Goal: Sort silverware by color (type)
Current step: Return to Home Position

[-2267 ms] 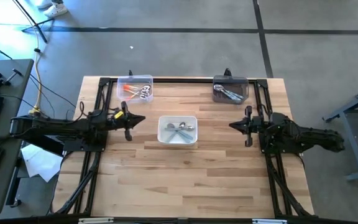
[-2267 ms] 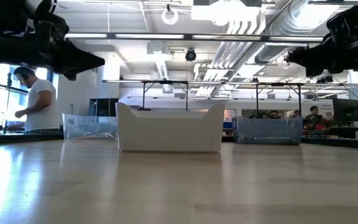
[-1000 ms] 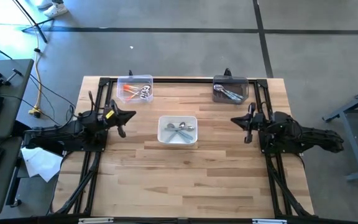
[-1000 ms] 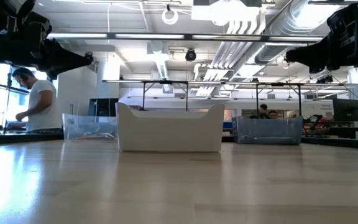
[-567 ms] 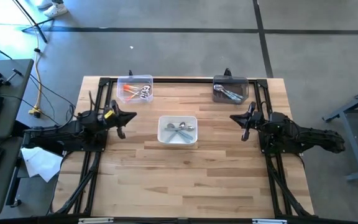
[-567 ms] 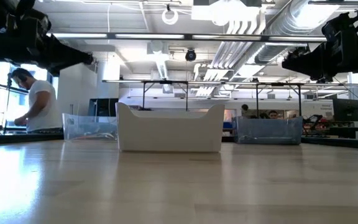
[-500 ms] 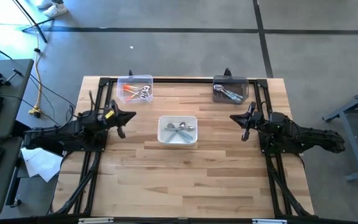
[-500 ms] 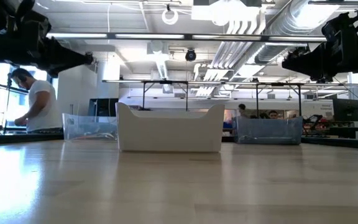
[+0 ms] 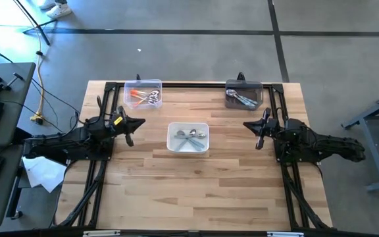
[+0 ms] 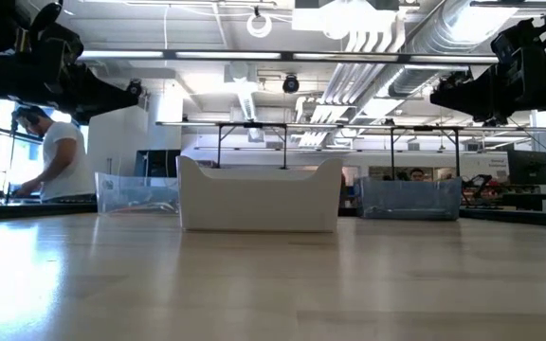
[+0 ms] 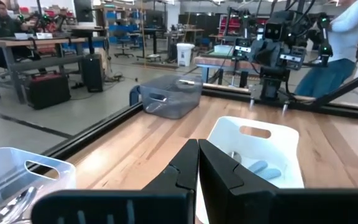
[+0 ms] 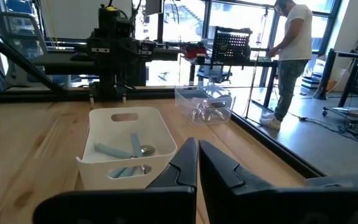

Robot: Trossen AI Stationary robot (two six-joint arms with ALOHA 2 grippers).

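Left hand [image 9: 139, 122], right hand [image 9: 247, 125], near table [image 9: 196, 184] sides

Shot straight down from overhead, got whole table [image 9: 196, 191]. Sat low at tabletop height, faced room behind, pretty close to white bin [image 10: 259, 199]. Peered inward from both wrists, opposite directions. Shared that white bin across all four.

From above, the spoons [image 9: 243, 99] in the far-right black bin [image 9: 244, 83] were too small to tell their handle colours. In the low view, the white bin [image 10: 259, 197] hid its contents behind its wall.
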